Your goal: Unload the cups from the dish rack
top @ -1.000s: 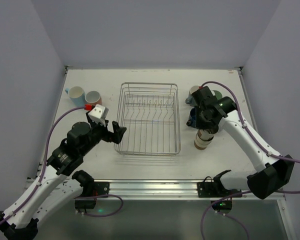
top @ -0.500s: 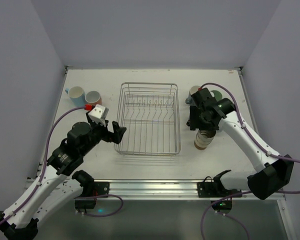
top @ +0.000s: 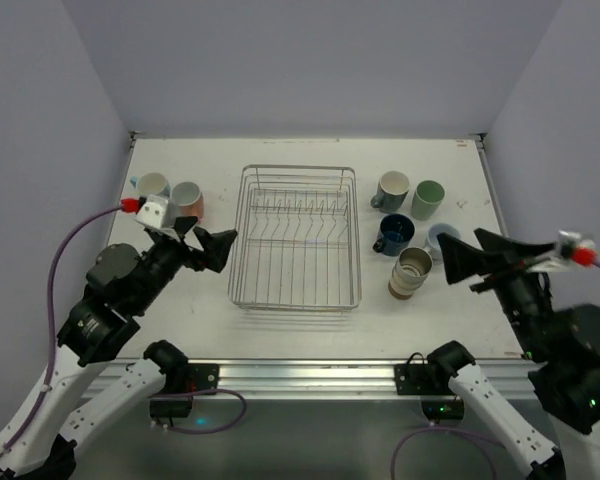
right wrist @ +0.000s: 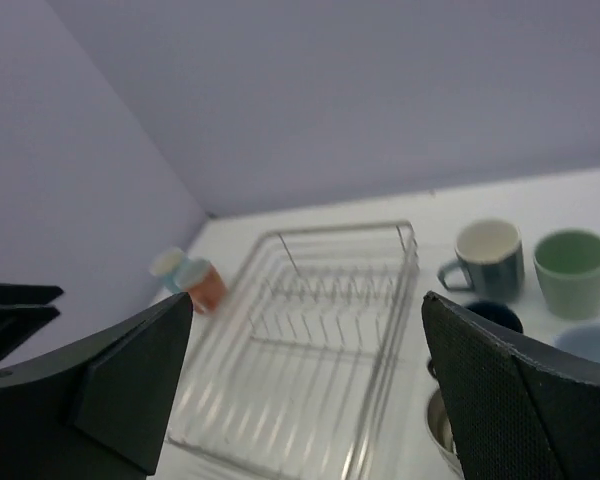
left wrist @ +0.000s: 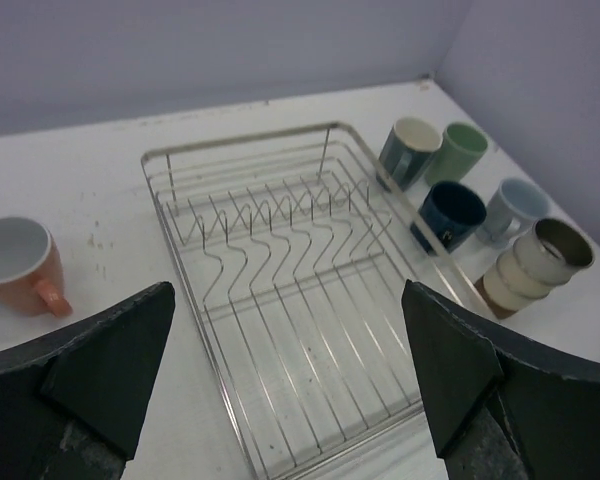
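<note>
The silver wire dish rack (top: 295, 240) lies mid-table with no cups in it, also in the left wrist view (left wrist: 290, 290) and blurred in the right wrist view (right wrist: 310, 330). To its left stand a light blue cup (top: 153, 186) and a salmon cup (top: 187, 197). Right of it are a grey-blue mug (top: 391, 190), a green tumbler (top: 427, 199), a navy mug (top: 393, 234), a pale blue cup (top: 442, 238) and a cream stack of cups (top: 410, 272). My left gripper (top: 205, 240) hangs open by the rack's left edge. My right gripper (top: 465, 262) is open, raised to the right of the stack.
The table's white surface ends at grey walls on the left, back and right. A metal rail (top: 310, 375) with both arm bases runs along the near edge. The salmon cup (left wrist: 15, 265) lies at the left border of the left wrist view.
My right gripper opened off the cream stack and drew back up and to the right. The left arm rose, staying by the rack's left edge.
</note>
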{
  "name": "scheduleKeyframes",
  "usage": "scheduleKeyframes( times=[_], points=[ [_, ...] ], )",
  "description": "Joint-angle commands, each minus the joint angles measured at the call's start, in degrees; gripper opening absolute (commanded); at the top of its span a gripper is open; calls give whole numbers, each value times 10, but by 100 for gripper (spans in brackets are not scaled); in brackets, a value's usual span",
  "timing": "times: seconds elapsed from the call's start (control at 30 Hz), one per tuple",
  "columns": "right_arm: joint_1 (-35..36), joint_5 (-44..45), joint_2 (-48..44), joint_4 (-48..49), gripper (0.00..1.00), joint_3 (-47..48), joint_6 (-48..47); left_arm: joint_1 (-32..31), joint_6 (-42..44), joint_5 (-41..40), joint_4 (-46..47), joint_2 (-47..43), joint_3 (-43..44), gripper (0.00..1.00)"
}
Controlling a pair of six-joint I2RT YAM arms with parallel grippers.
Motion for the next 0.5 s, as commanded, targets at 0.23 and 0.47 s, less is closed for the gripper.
scheduleKeyframes(
  times=[0.23,0.47],
  points=[
    [1,9,-134,145,99,-89,-21,5,-5,-98,-16,-12,139,100],
    [2,0,-127,167,99,-119,-23,5,-10,-121,-22,-12,128,100]
  ],
)
